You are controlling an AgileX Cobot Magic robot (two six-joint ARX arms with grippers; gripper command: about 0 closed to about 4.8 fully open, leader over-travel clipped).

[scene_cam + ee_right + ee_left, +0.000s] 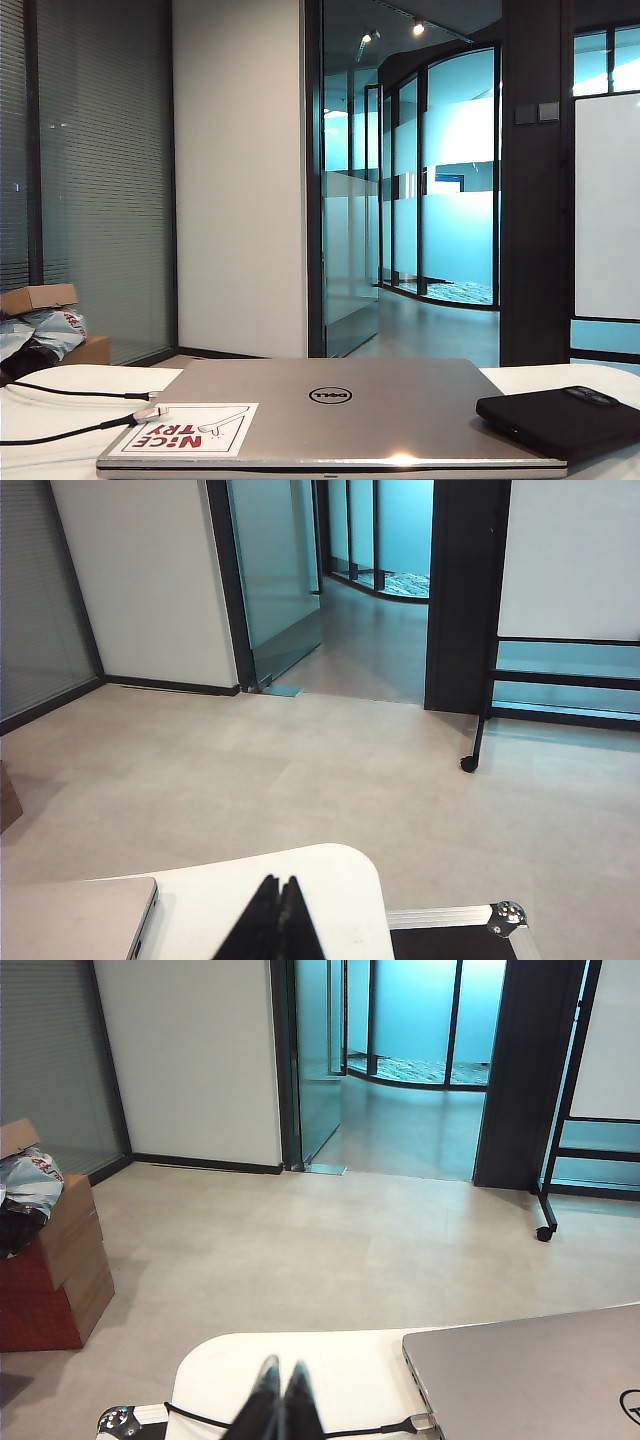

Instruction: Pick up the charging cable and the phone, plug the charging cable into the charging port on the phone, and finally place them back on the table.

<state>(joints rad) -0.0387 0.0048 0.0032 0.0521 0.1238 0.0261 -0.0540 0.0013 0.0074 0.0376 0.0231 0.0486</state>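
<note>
Exterior view: closed silver laptop mid-bench near the front edge, red-lettered sticker on its lid. Phone lying flat by the laptop's right side, toward the right edge of the white bench. Charging cable trailing in from the left edge, silvery tip at the laptop's left corner; second black cable just behind it. No arms visible here.

Left wrist view: left gripper over the bench's rounded corner, jaws pressed together, holding nothing. Cable beneath, plug beside the laptop. Phone out of sight.

Right wrist view: right gripper above the opposite corner, jaws together, empty. Laptop corner visible; neither phone nor cable.
</note>
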